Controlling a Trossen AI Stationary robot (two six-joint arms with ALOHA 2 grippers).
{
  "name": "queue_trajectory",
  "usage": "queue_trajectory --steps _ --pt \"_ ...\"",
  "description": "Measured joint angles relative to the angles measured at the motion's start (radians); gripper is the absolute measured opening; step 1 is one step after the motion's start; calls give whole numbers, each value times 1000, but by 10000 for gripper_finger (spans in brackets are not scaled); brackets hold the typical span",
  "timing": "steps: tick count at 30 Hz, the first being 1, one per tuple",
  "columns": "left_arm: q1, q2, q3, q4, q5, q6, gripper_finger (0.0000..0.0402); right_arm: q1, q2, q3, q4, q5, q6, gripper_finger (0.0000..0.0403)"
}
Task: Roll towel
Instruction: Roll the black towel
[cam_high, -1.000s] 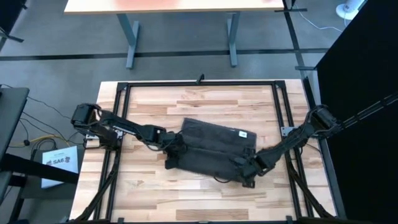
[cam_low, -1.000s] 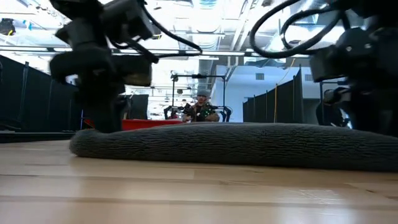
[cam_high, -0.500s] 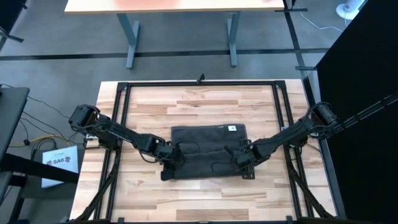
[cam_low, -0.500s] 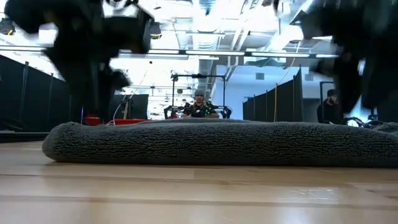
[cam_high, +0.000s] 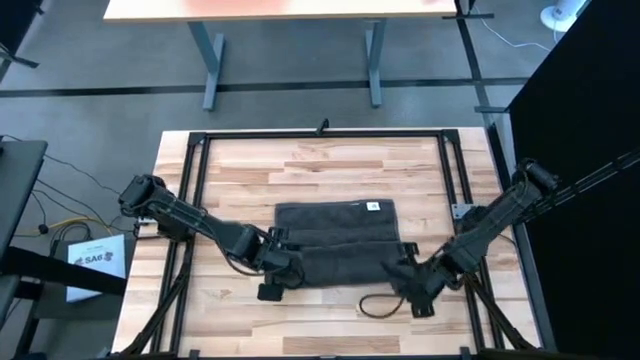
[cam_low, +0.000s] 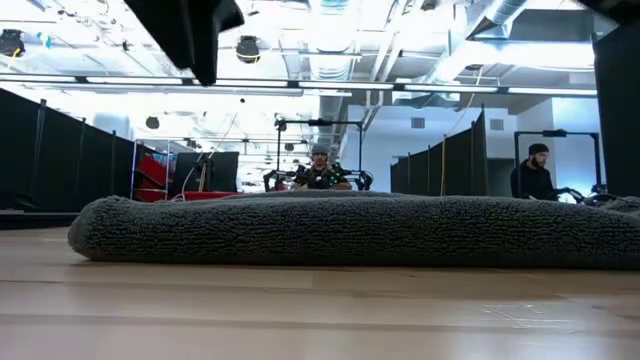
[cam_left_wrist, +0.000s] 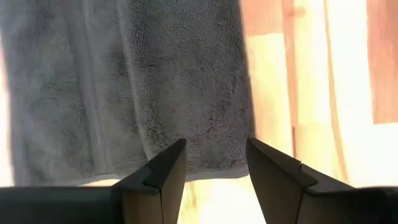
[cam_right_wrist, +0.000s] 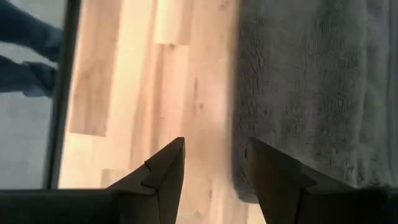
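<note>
Dark charcoal-grey rectangular terry-cloth towel (cam_high: 340, 240) lies flat on light wooden plank bench (cam_high: 330, 165), roughly mid-bench, w/ a fold or band line running across it and a small white tag (cam_high: 372, 207) near the edge farthest from both pincers.

Left pincer (cam_high: 270, 283) is raised over the bench at the towel's near-left corner; fingers apart, nothing between them. In left wrist view the left pincer (cam_left_wrist: 214, 165) has both dark fingertips (cam_left_wrist: 168, 163) spread over the towel (cam_left_wrist: 124, 87) corner, towel hem behind the tips, bare wood to one side. No grip on cloth.

Right pincer (cam_high: 420, 290) is at the towel's near-right corner, slightly off the cloth, also parted and empty. Right wrist view: right pincer (cam_right_wrist: 214, 165) straddles the towel (cam_right_wrist: 317, 87) side edge; one finger is over bare wood, the other over cloth.

Low view: towel (cam_low: 350, 230) is a long low grey ridge across the bench; arms mostly out of frame above. A person (cam_low: 535, 175) stands far behind, in the room.
</note>
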Motion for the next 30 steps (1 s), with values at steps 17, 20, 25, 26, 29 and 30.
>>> queue_trajectory --steps 17,20,25,26,29,30 --pt "-100 348 109 40 -186 -129 152 73 272 -36 -66 117 54 157" --pt "-99 363 109 44 -188 -143 152 63 300 -69 -29 116 88 157" --pt "-103 363 109 49 -203 -168 152 53 306 -112 -21 117 179 157" --pt "-104 363 109 47 -212 -172 152 53 307 -115 -27 116 182 157" --pt "-105 363 109 47 -220 -186 152 54 306 -114 -23 116 190 157" --pt "-107 363 109 52 -220 -191 152 54 306 -114 -20 116 194 157"
